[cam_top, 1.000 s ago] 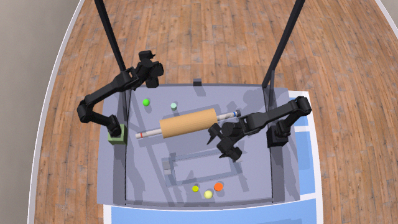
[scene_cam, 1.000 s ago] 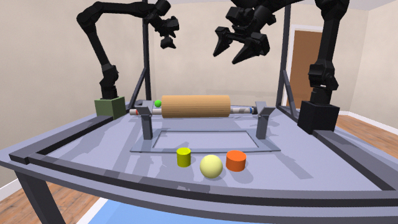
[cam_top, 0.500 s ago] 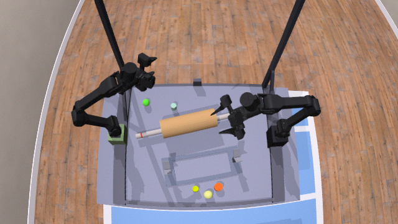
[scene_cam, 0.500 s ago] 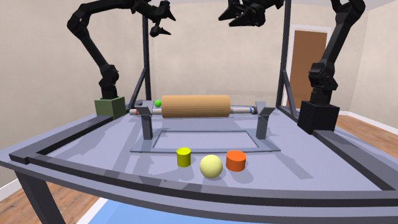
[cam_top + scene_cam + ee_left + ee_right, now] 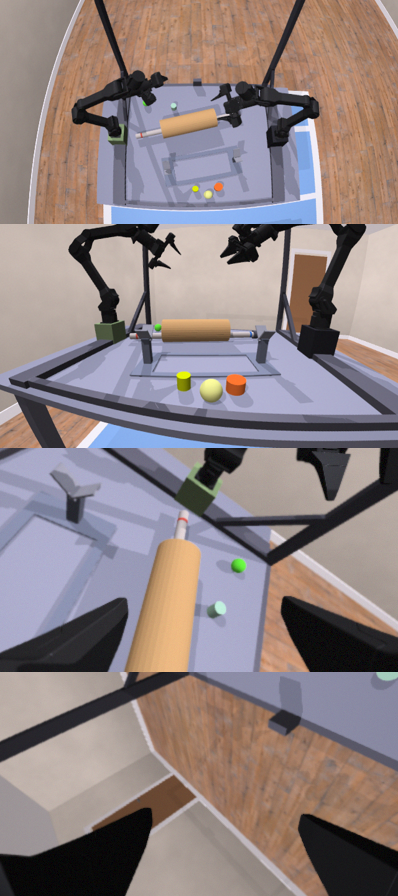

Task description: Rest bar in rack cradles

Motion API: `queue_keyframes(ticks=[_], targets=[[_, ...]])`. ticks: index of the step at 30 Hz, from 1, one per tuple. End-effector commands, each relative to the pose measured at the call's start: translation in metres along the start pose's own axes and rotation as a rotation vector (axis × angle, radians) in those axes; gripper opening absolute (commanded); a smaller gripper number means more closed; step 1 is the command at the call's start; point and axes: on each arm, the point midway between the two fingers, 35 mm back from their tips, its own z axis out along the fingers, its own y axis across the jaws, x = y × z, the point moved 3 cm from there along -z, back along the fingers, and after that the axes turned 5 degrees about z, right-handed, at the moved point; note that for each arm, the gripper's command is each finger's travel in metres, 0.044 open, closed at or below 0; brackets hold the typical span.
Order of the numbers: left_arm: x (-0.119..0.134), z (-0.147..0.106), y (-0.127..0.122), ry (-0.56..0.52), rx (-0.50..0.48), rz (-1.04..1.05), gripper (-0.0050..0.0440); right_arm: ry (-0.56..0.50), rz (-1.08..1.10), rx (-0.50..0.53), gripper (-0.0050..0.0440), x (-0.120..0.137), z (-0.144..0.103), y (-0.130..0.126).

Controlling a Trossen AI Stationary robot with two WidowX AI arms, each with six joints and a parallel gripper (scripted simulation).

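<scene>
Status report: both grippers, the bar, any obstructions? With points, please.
Left gripper point(image 5: 215, 109) point(image 5: 224, 260) point(image 5: 205, 599) and right gripper point(image 5: 161, 89) point(image 5: 175, 261) point(image 5: 353, 493) point(image 5: 224, 818) open, both empty. Bar point(image 5: 151, 133) point(image 5: 242, 334) point(image 5: 180, 530) off the rack point(image 5: 202, 179) point(image 5: 147, 351) point(image 5: 75, 508), paper roll point(image 5: 188, 122) point(image 5: 196, 330) point(image 5: 167, 598) on it. Nothing seen between bar and rack.
</scene>
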Motion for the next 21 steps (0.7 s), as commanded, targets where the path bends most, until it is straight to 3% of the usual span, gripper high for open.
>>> queue_keyframes(ticks=[1,3,4,8,17,20,21], targets=[[0.015,0.011,-0.009,0.048,0.007,0.013,0.0400,-0.059,0.134,0.022,0.0400,-0.018,0.010,-0.006],[0.022,0.015,-0.011,0.068,0.007,0.020,0.0400,-0.084,0.188,0.031,0.0400,-0.024,0.014,-0.010],[0.007,0.005,-0.014,0.021,0.022,0.011,0.0400,-0.060,0.167,-0.001,0.0400,-0.017,0.007,-0.002],[0.059,0.035,-0.015,0.183,-0.015,0.060,0.0400,-0.208,0.384,0.100,0.0400,-0.056,0.033,-0.034],[0.137,0.060,-0.027,0.377,-0.059,0.159,0.0400,-0.500,0.876,0.124,0.0400,-0.120,0.051,-0.084],[0.144,0.062,-0.029,0.392,-0.059,0.169,0.0400,-0.531,0.927,0.118,0.0400,-0.126,0.052,-0.089],[0.129,0.057,-0.036,0.348,-0.032,0.154,0.0400,-0.497,0.909,0.092,0.0400,-0.120,0.049,-0.079]])
